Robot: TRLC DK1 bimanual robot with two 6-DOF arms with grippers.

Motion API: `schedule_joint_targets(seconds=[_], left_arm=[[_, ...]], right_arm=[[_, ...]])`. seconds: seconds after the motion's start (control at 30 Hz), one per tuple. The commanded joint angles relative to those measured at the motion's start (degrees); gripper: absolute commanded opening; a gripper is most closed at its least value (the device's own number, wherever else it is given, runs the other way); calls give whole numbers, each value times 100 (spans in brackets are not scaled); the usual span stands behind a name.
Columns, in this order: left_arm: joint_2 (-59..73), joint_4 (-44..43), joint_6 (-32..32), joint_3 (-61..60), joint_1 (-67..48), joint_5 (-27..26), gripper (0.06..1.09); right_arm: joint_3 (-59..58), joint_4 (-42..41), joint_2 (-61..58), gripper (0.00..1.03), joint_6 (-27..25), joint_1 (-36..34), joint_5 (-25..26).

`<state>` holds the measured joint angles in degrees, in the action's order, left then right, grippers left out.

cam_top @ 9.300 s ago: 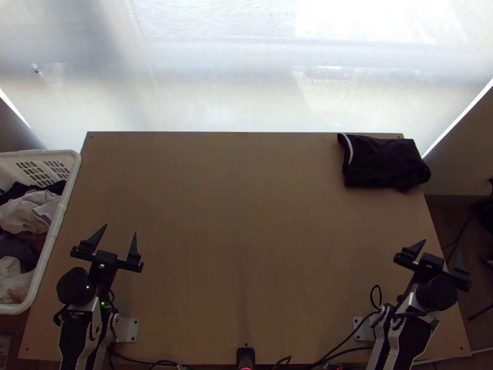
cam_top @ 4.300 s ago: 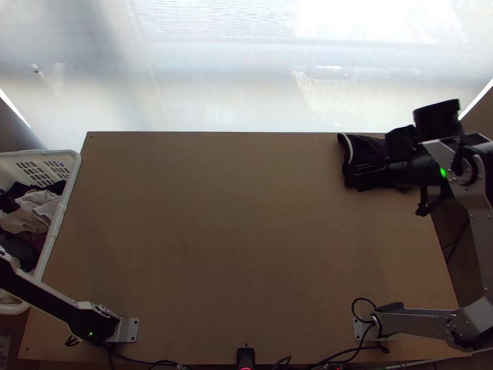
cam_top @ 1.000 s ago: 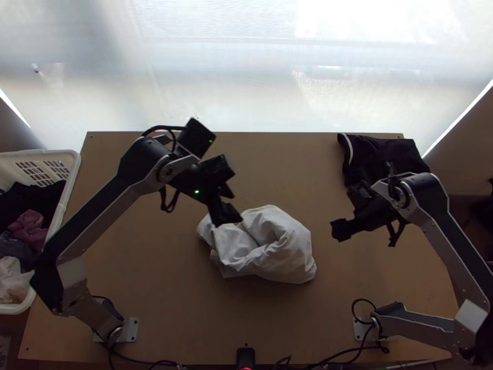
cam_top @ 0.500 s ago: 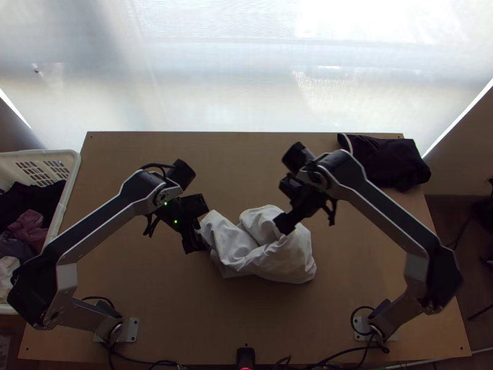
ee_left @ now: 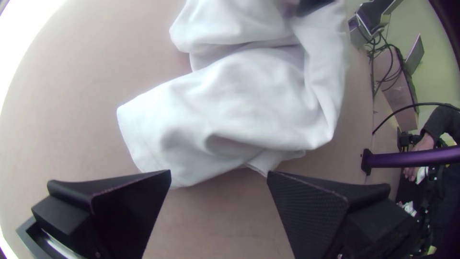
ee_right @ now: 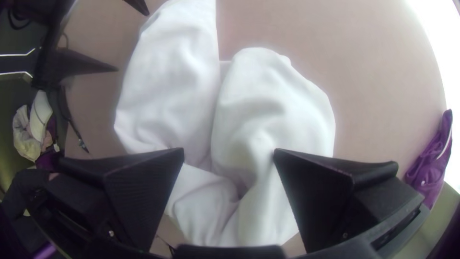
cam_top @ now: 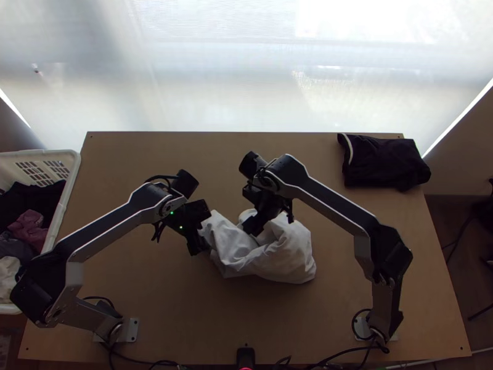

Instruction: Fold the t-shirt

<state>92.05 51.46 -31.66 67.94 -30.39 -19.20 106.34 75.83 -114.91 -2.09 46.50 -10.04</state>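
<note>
A white t-shirt point(cam_top: 277, 253) lies bunched on the middle of the table. At its left edge is my left gripper point(cam_top: 196, 246). In the left wrist view, my left gripper point(ee_left: 219, 175) stands open beside a rounded flap of the white cloth point(ee_left: 230, 105), nothing between its fingers. Above the t-shirt's upper middle is my right gripper point(cam_top: 252, 229). The right wrist view has my right gripper point(ee_right: 229, 153) open over folds of the white cloth point(ee_right: 273, 110), its fingers wide apart. What part of the shirt each fold belongs to I cannot tell.
A dark folded garment with a white stripe point(cam_top: 385, 163) lies at the table's far right corner. At the left stands a white basket point(cam_top: 69, 185) holding several clothes. Bare wood point(cam_top: 246, 320) stretches between the arm bases.
The white t-shirt has appeared on the table since the earliest views. Over the last second my right gripper came left over it, while my left gripper stayed almost still at its left edge.
</note>
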Motion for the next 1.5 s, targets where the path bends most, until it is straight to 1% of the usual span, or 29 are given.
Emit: schedule_joint_targets(seconds=[0.0, 0.07, 0.17, 0.27, 0.3, 0.33, 0.37, 0.4, 0.47, 0.5, 0.53, 0.6, 0.63, 0.67, 0.73, 0.77, 0.83, 0.93, 0.97, 1.0, 1.03, 1.13, 1.2, 1.27, 1.47], left_arm=[[67, -532, 160, -115, -195, 13, 103], [67, -725, 125, -211, -257, 13, 103], [15, -1121, 125, -413, -309, 22, 103], [-29, -1367, 151, -545, -327, 22, 103], [-29, -1402, 151, -580, -327, 30, 103], [-29, -1464, 151, -633, -327, 39, 101], [-29, -1534, 160, -686, -318, 39, 94], [-29, -1613, 169, -739, -318, 39, 84], [-29, -1859, 283, -862, -318, 39, 55], [-38, -1947, 327, -897, -318, 39, 47], [-38, -1956, 353, -914, -327, 30, 46], [-20, -1947, 406, -923, -345, 30, 45], [-20, -1938, 406, -923, -353, 30, 40], [-38, -1929, 389, -923, -353, 30, 37], [-126, -1903, 397, -923, -309, 39, 36], [-196, -1868, 397, -906, -248, 30, 34], [-381, -1754, 380, -897, -55, 30, 33], [-864, -1516, 292, -897, 420, 39, 33], [-1066, -1437, 274, -888, 622, 39, 29], [-1269, -1358, 274, -879, 833, 39, 19], [-1427, -1191, 274, -844, 1027, 30, 14], [-1831, -813, 204, -818, 1492, 30, 14], [-2033, -690, 213, -862, 1624, 22, 14], [-2191, -664, 353, -923, 1703, 4, 10], [-2455, -602, 661, -1002, 1527, -22, 9]], right_arm=[[-35, -121, -233, 87, -2, -18, 196], [-123, -165, -242, 87, -20, -62, 292], [-272, -253, -260, 87, -29, -115, 574], [-378, -262, -260, 86, -29, -124, 670], [-413, -271, -260, 83, -29, -124, 714], [-457, -306, -260, 75, -37, -124, 741], [-509, -359, -260, 67, -37, -124, 741], [-553, -403, -260, 63, -46, -132, 741], [-606, -411, -260, 60, -55, -150, 741], [-633, -411, -260, 54, -73, -159, 741], [-650, -429, -260, 43, -90, -159, 741], [-676, -473, -260, 26, -99, -176, 741], [-685, -482, -260, 15, -125, -185, 749], [-676, -490, -260, 8, -134, -194, 758], [-650, -490, -207, 5, -152, -247, 749], [-633, -473, -154, 3, -160, -264, 749], [-633, -447, 4, 3, -152, -343, 749], [-624, -429, 391, 3, -134, -660, 741], [-624, -411, 540, 3, -134, -774, 741], [-624, -376, 690, 3, -134, -924, 732], [-641, -332, 839, 3, -134, -1073, 723], [-791, -315, 1252, 3, -134, -1574, 600], [-923, -315, 1472, 3, -125, -1890, 398], [-1037, -288, 1665, 3, -125, -2110, 222], [-1503, -253, 2280, 3, -116, -2532, 205]])
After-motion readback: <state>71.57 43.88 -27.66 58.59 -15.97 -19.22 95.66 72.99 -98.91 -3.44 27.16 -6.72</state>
